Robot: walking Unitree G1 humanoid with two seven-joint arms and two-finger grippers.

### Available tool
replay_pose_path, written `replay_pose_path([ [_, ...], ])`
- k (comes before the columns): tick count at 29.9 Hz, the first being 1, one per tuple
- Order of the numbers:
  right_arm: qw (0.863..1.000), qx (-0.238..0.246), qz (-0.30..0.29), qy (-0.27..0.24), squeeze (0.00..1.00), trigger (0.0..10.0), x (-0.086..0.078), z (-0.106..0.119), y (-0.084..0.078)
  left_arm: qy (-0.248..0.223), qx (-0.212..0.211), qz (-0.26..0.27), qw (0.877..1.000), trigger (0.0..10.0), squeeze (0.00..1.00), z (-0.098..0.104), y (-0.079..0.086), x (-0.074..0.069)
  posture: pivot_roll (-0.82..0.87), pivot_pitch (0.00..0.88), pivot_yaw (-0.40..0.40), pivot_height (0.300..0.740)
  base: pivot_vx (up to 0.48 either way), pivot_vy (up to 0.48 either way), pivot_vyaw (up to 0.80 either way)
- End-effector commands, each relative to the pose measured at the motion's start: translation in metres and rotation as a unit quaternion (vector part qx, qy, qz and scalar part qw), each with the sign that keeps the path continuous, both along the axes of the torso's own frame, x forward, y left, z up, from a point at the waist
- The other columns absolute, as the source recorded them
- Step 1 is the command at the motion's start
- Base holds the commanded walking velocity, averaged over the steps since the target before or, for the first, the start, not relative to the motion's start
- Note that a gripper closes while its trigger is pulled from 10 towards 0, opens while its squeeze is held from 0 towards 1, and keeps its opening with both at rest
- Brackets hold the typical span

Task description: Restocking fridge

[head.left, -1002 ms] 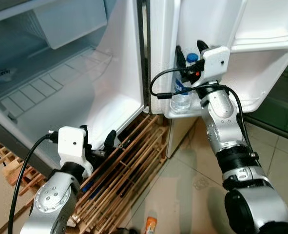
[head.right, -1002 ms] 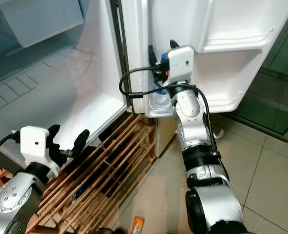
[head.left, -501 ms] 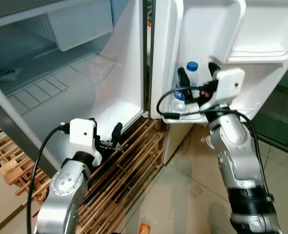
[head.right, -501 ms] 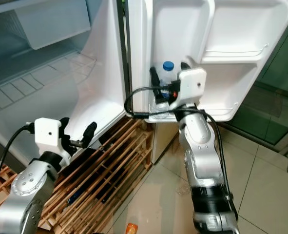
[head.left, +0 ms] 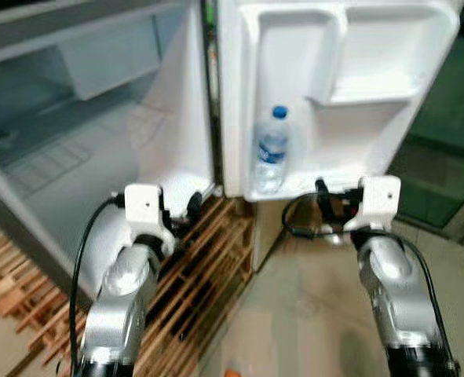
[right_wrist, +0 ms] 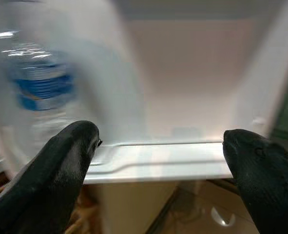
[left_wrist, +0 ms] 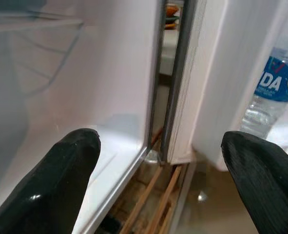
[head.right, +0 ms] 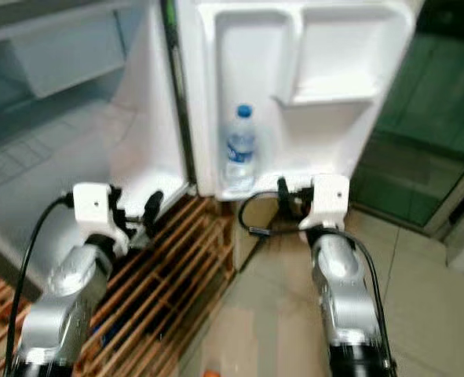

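Right gripper (head.left: 335, 206) withdrawn, spread, below shelved water bottle (head.left: 271, 159).

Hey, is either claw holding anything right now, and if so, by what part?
Nothing is held. The right claw is open, below the door shelf, apart from the water bottle standing there. The left claw is open too, near the fridge's bottom edge.

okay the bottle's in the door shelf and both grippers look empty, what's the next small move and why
Probably turn toward more stock: the bottle stands upright in the door shelf, and the right gripper, jaws open, hangs below it, apart from it. The left gripper is open too.
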State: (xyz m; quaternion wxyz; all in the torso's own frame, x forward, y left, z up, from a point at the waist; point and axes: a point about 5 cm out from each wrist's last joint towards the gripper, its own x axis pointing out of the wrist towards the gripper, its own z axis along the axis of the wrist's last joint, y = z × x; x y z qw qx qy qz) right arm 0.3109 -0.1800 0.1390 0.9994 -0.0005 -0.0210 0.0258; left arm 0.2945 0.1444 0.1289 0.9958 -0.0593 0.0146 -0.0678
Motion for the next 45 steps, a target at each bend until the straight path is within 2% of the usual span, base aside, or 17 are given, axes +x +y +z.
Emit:
replay_pose_path([
  [1, 1.000, 0.010, -0.011, -0.005, 0.00, 10.0, 0.002, 0.005, -0.007, 0.012, 0.002, 0.002, 1.000, 10.0, 0.00, -0.006, -0.004, 0.001, -0.20, 0.000, 0.097, 0.740, 0.000, -0.458, 0.00],
  [6, 1.000, 0.006, -0.002, -0.011, 0.00, 10.0, 0.004, 0.005, -0.001, 0.003, 0.000, 0.016, 1.000, 10.0, 0.00, -0.003, 0.002, 0.008, -0.19, 0.000, 0.098, 0.740, 0.000, -0.452, 0.00],
  [16, 1.000, -0.011, 0.012, -0.011, 0.00, 10.0, 0.002, 0.002, 0.000, 0.001, -0.007, 0.034, 0.999, 10.0, 0.00, -0.005, 0.007, 0.009, -0.19, 0.000, 0.094, 0.740, 0.025, -0.442, 0.00],
  [20, 1.000, -0.020, 0.013, -0.013, 0.00, 10.0, 0.003, 0.004, 0.002, 0.001, 0.000, 0.036, 0.999, 10.0, 0.00, -0.005, 0.006, 0.011, -0.19, 0.000, 0.099, 0.740, 0.256, -0.404, 0.71],
  [26, 0.998, -0.030, 0.045, -0.027, 0.00, 10.0, 0.002, 0.009, 0.017, -0.001, 0.010, 0.036, 0.999, 10.0, 0.00, -0.004, 0.008, 0.012, -0.19, 0.000, 0.102, 0.740, 0.261, -0.399, 0.71],
  [28, 0.998, -0.032, 0.056, -0.028, 0.00, 10.0, 0.002, 0.009, 0.023, 0.002, 0.024, 0.037, 0.999, 10.0, 0.00, -0.005, 0.007, 0.013, -0.19, 0.000, 0.103, 0.740, 0.246, -0.411, 0.71],
  [32, 0.996, -0.032, 0.072, -0.030, 0.00, 10.0, 0.001, 0.008, 0.031, -0.003, 0.029, 0.035, 0.999, 10.0, 0.00, -0.004, 0.005, 0.012, -0.18, 0.000, 0.101, 0.740, 0.000, 0.000, 0.70],
  [42, 0.996, -0.036, 0.079, -0.028, 0.00, 10.0, -0.001, 0.008, 0.031, -0.006, 0.038, 0.036, 0.999, 10.0, 0.00, -0.004, 0.003, 0.011, -0.18, 0.000, 0.096, 0.740, 0.000, 0.000, 0.69],
  [45, 0.996, -0.034, 0.080, -0.028, 0.00, 10.0, -0.002, 0.008, 0.031, -0.009, 0.025, 0.022, 0.999, 10.0, 0.00, -0.003, -0.001, 0.009, -0.18, 0.000, 0.094, 0.740, 0.000, -0.156, 0.68],
])
